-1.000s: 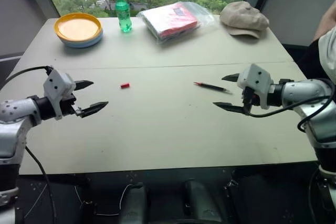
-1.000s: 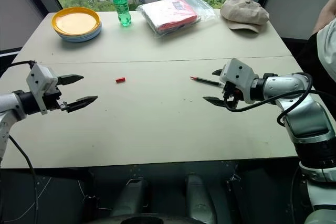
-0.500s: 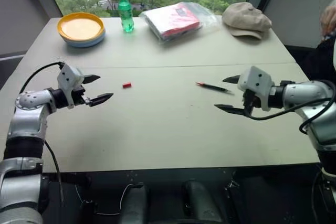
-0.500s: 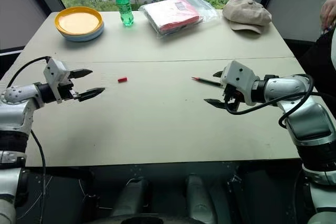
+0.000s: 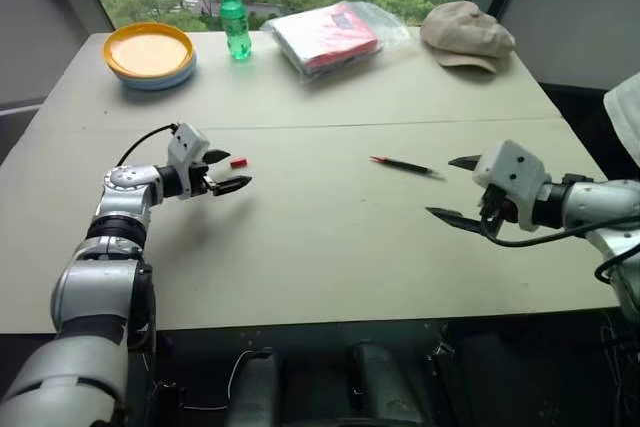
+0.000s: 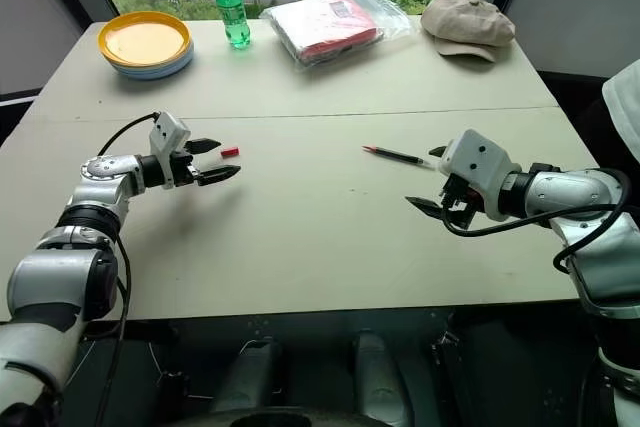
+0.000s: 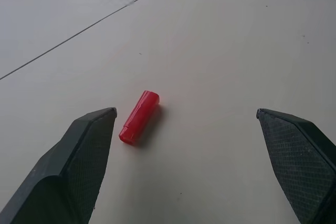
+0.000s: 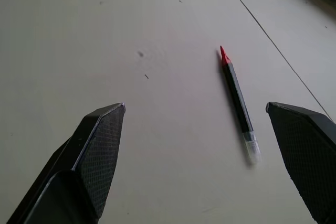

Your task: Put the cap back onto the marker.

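My left gripper is spread wide just beside the red cap toward the table's left edge, while my right gripper hangs released near the marker.

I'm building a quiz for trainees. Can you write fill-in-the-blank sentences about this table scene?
1. The cap lying on the table is coloured ____.
2. The left gripper near the cap has its fingers ____.
3. The marker lies nearer the ____ gripper.
4. The bottle has a ____ lid.

Missing words: red; open; right; yellow
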You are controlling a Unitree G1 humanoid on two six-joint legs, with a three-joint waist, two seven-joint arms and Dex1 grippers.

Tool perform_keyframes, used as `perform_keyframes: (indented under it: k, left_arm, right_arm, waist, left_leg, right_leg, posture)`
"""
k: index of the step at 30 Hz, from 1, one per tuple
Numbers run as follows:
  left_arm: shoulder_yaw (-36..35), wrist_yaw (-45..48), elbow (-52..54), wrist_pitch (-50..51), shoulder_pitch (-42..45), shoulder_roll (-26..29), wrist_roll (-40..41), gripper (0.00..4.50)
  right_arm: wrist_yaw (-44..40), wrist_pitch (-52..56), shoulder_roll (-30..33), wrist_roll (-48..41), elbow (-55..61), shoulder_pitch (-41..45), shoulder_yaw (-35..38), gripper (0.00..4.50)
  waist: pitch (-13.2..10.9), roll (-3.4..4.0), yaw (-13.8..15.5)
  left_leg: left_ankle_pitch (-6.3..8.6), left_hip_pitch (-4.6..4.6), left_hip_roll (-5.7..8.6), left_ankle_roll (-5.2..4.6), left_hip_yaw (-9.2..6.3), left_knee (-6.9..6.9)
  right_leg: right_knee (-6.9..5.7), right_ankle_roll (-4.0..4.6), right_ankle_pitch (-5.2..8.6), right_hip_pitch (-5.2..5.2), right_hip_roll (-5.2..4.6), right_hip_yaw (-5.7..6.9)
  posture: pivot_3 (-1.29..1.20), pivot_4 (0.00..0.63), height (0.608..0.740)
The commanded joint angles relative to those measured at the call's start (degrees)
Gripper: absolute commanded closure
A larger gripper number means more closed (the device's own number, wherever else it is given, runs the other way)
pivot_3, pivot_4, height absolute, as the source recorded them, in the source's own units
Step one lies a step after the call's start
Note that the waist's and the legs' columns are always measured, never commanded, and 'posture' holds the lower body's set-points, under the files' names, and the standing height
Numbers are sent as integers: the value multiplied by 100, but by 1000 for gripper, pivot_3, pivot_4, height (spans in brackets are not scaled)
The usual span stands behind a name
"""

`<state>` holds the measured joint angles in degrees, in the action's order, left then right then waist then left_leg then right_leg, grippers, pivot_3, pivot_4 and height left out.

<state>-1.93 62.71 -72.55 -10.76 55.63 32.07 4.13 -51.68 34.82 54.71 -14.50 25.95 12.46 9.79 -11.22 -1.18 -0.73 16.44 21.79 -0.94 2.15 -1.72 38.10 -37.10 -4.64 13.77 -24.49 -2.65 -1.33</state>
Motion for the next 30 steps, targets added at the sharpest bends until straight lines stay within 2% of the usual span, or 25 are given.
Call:
perform_keyframes:
  k: [1, 10, 30]
  left_arm:
    - [-67, -307, -96, -140, 235, 14, -143, 0]
    - [-70, -722, -202, -170, 264, -132, -345, 0]
    - [-46, -1108, -323, 316, -74, -284, -580, 0]
  right_arm:
    - [195, 175, 20, -110, 437, -173, 392, 67]
    - [387, 394, 55, -214, 815, -617, 694, 67]
    - [105, 486, 627, -441, 660, -466, 875, 67]
  waist:
    - [0, -1, 3]
    - [1, -1, -1]
    - [4, -3, -14]
  left_leg:
    - [0, 0, 0, 0, 0, 0]
    - [0, -1, 0, 0, 0, 1]
    - [0, -28, 0, 0, 3, 1]
  right_leg:
    - [0, 0, 0, 0, 0, 0]
    - [-1, -1, 0, 0, 0, 0]
    - [-12, -1, 0, 18, 1, -3]
  posture:
    - [0, 150, 740]
    - [0, 150, 740]
    - [0, 150, 740]
